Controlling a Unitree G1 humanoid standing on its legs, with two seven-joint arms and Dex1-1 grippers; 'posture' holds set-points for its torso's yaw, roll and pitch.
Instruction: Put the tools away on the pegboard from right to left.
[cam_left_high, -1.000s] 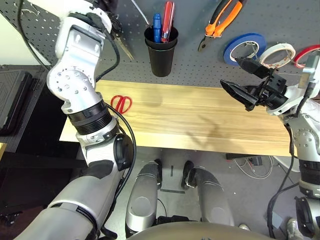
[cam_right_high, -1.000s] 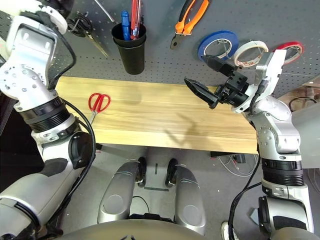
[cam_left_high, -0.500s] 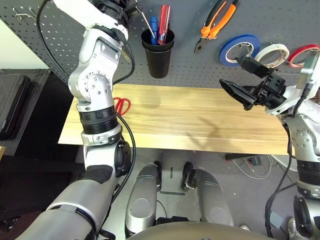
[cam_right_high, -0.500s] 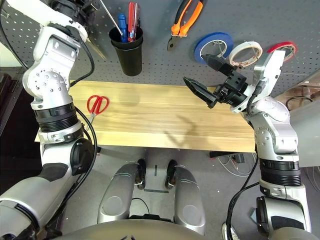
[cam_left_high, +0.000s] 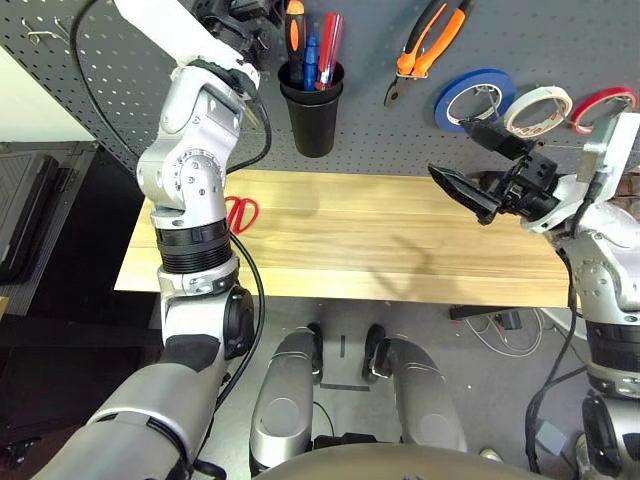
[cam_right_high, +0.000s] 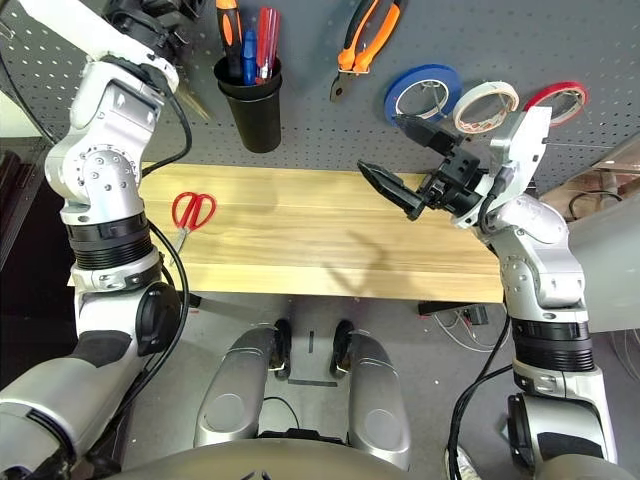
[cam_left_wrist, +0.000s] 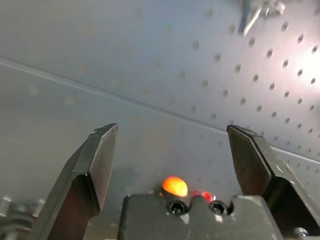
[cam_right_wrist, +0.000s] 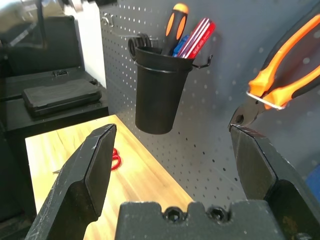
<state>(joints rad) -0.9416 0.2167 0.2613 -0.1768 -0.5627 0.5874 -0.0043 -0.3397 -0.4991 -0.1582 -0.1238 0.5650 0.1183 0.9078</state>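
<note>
Left pincer (cam_left_wrist: 172, 165) is hanging wide open and empty at the pegboard (cam_left_high: 380, 140), screwdriver (cam_left_high: 294, 30) sitting in the cup (cam_left_high: 311, 110). Right pincer (cam_left_high: 470, 165) is idling agape, holding nothing. Scissors (cam_left_high: 241, 212) are lying on the surface (cam_left_high: 400, 250) at 9 o'clock, likely next.

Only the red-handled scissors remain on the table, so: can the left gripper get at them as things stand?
Probably yes. The red-handled scissors lie flat on the table, nothing on them. The left gripper is open, up at the pegboard, on their side.
</note>
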